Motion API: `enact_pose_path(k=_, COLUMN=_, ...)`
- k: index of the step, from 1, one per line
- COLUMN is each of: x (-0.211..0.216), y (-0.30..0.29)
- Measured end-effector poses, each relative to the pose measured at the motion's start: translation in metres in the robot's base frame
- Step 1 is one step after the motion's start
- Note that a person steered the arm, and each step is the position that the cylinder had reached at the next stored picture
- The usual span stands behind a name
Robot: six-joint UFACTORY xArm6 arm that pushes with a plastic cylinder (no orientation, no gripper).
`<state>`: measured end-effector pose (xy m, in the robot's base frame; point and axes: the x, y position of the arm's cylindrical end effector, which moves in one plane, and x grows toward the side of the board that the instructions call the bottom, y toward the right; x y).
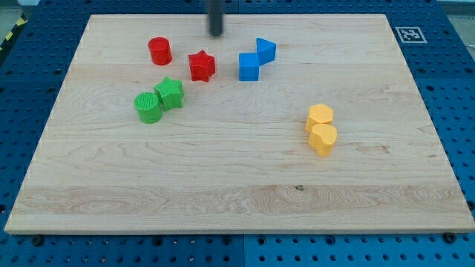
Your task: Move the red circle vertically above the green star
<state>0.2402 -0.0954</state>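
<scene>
Red circle (159,51) sits upper left on the wooden board (223,170), standing flat, clear of everything else. Green star (170,93) is below it & a touch toward the view's right, so the circle is already roughly above the star, w/ a gap between them. Green circle (148,107) is pressed against the star's lower-left side; the two look to be touching.

My tip (216,33) is near the view's top, right of the red circle & above the red star (201,66), touching neither. It's a plain dark rod, no jaws to open or close, and it holds nothing. Upper part of the rod runs out of frame at the top edge.

Red star lies betw. the red circle & the blue pair, a little lower than the circle. Blue cube (249,67) is right of the red star w/ a small gap; a second blue block (266,50), wedge-like, exact shape hard to make out, sits at its upper-right corner, touching or nearly so.

Two yellow blocks on the right half, well apart from the rest: upper yellow block (320,116) looks hexagonal, lower yellow block (323,139) is stacked just under it in the view, touching; can't tell its shape for sure.

Board rests on a blue perforated table (30,74); a black-and-white marker tag (408,33) is at the top right corner.
</scene>
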Motion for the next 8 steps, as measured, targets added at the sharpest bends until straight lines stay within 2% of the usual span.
enact_pose_path(k=1, x=0.0, y=-0.077)
enact_pose_path(k=3, x=0.053, y=-0.108)
enact_pose_path(k=8, x=0.053, y=-0.065)
